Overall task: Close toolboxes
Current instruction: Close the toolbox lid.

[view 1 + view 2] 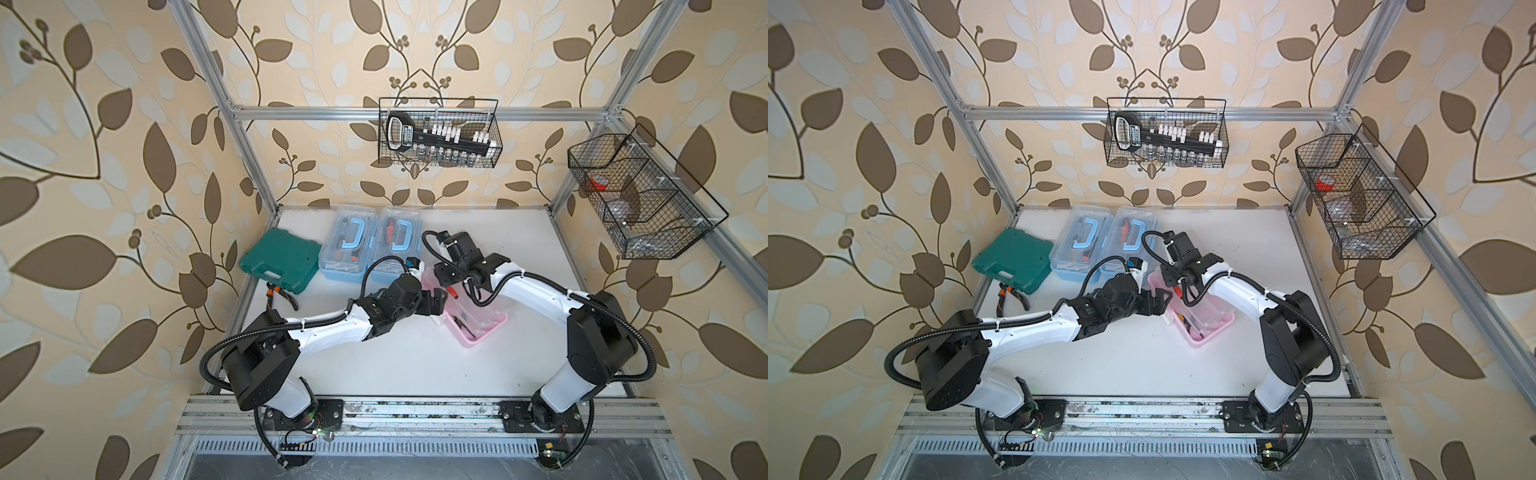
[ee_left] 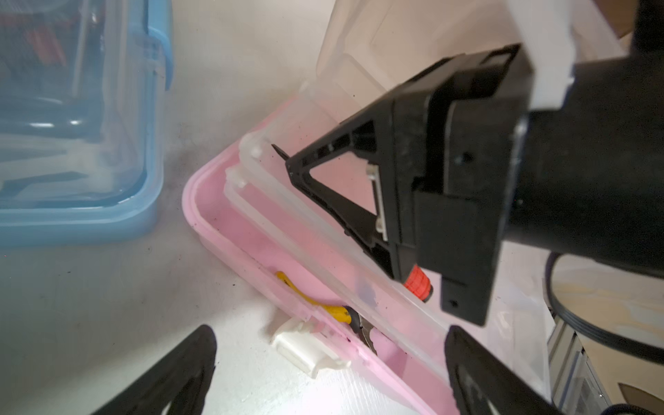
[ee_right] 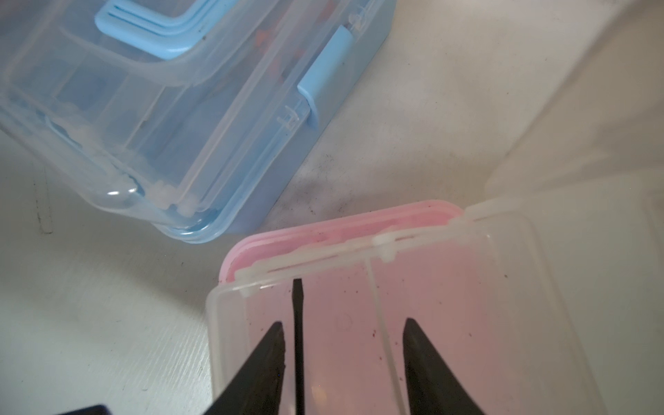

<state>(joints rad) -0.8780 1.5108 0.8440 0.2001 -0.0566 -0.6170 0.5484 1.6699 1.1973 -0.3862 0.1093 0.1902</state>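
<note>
Pink toolbox [image 1: 471,340] sits right of centre in both top views, its clear lid [image 2: 377,43] raised. Left gripper [image 1: 435,300], jaws spread wide and holding nothing, hovers just beside the box's left edge. Right gripper [image 3: 343,321], jaws partly parted, hangs over its upper end; whether it grips anything is unclear. Blue toolboxes [image 1: 348,249] lie to the upper left.

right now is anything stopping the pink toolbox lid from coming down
yes, the right gripper reaches into the open pink toolbox with its fingers part open, right in the path of the raised clear lid
</note>
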